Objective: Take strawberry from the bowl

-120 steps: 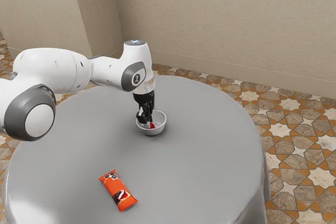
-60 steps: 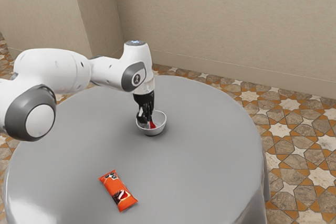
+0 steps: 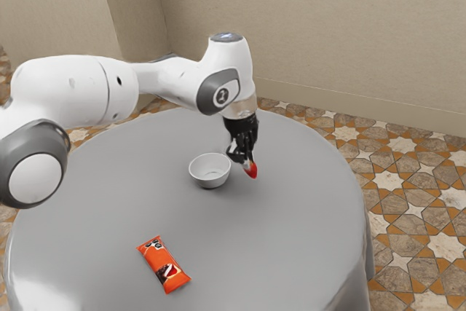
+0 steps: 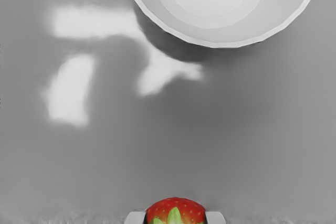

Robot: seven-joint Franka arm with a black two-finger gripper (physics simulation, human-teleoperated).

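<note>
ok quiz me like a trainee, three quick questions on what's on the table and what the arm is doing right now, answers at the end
1. True or false: the white bowl is tipped over on its side.
2. Multiple choice: where is the strawberry?
a) inside the bowl
b) underneath the bowl
c) gripped by the end effector, outside the bowl
3. Fill in the blank: the packet lying on the table is mostly ____ in colour.

Key: 1 false; 2 c; 3 orange
</note>
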